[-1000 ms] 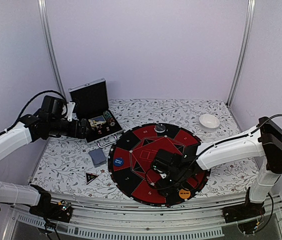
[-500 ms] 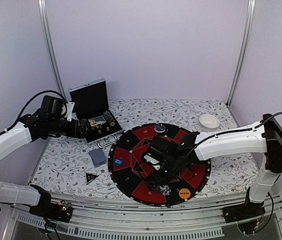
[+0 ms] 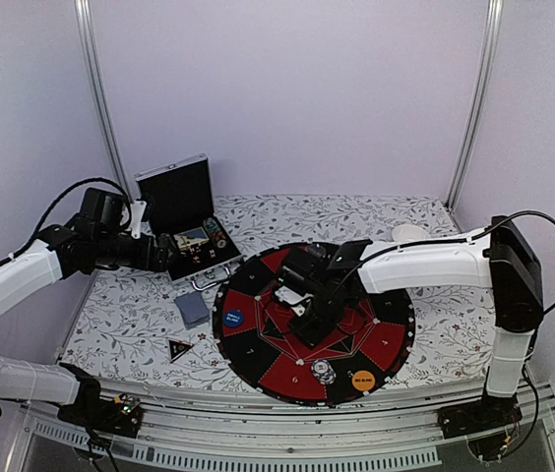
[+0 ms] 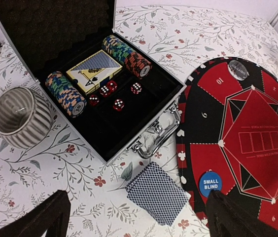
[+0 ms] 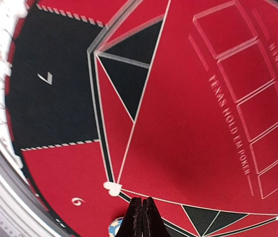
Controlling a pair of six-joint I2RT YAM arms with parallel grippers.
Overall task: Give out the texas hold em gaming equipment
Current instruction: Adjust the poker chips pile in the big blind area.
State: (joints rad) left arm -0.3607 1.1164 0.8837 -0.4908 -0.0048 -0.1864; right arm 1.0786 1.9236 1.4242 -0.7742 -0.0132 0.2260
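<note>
Swinging off the near right of the mat (image 3: pixel 254 346), the right gripper (image 3: pixel 307 317) has come over its red middle, and a small stack of chips now shows near the mat's front edge, by the 6, where that gripper had been. Its jaws are pressed flat together with nothing between them; in the wrist view the chip stack peeks out just left of the closed fingertips (image 5: pixel 137 219), apart from them. The left gripper (image 3: pixel 166 254) has not moved: it hangs wide open and empty beside the open case (image 3: pixel 177 197) at the table's (image 3: pixel 120 315) far left. Inside the case lie two rows of chips (image 4: pixel 66 94), a boxed deck (image 4: pixel 93 71) and red dice (image 4: pixel 112 89). Cards (image 4: pixel 157 193) sit in a stack on the table just in front of the case, near the mat's left edge. The blue button (image 3: pixel 233 318) rests on the mat's left side, the orange button (image 3: pixel 362 379) on its near right rim. The black marker (image 3: pixel 179 347) lies on the table, near the cards.
</note>
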